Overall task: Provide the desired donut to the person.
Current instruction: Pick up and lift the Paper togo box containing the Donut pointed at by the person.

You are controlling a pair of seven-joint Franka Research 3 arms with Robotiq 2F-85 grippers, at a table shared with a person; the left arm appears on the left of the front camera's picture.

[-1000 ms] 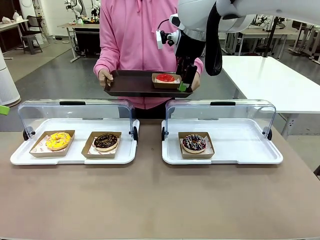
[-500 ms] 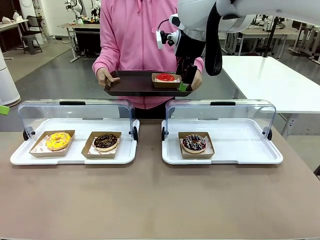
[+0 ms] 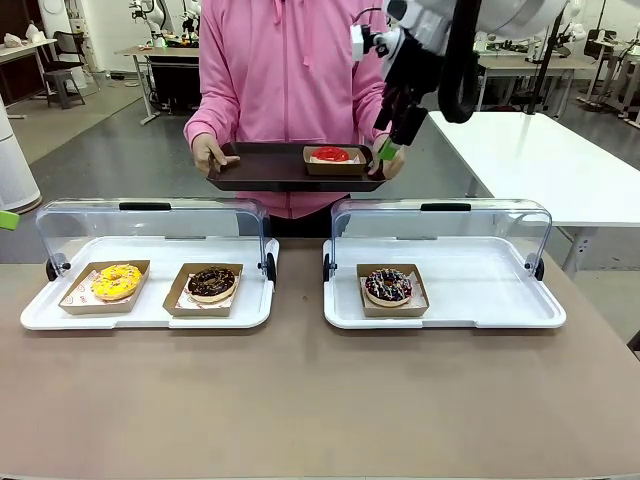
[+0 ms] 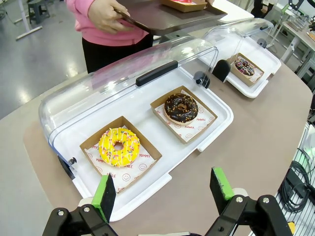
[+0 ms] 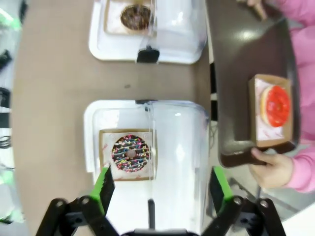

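**Red donut on the person's tray; both claws open and empty**

The person [image 3: 280,80], in a pink hooded sweatshirt, stands at the far side of the counter [image 3: 320,410]. They hold a dark brown serving tray [image 3: 255,168] level at waist height, one hand [image 3: 210,152] at each end.

The red-glazed donut [image 3: 330,154] sits in its cardboard boat [image 3: 333,166] toward the end of that tray on the robot's right.

Right claw [image 3: 390,142]: raised over the far edge of the counter, just beside that end of the tray. Its jaws are wide apart and nothing is between them. From the front its lower green pad overlaps the person's other hand [image 5: 270,169]. I cannot tell from there whether they touch. The right wrist view looks down from well above, so they are probably apart.

Left claw [image 4: 163,191]: jaws fully spread and empty, hanging above the near corner of the left display case [image 3: 150,316].

- Left case: clear lid [image 3: 150,225] swung up and back. A yellow-iced donut [image 3: 116,280] and a chocolate donut [image 3: 211,283] sit side by side, each in its own cardboard boat.
- Right case [image 3: 500,312]: lid [image 3: 440,225] also raised. A chocolate donut with coloured sprinkles [image 3: 388,286] sits in a boat toward the case's left end, and the white base beside it is bare.
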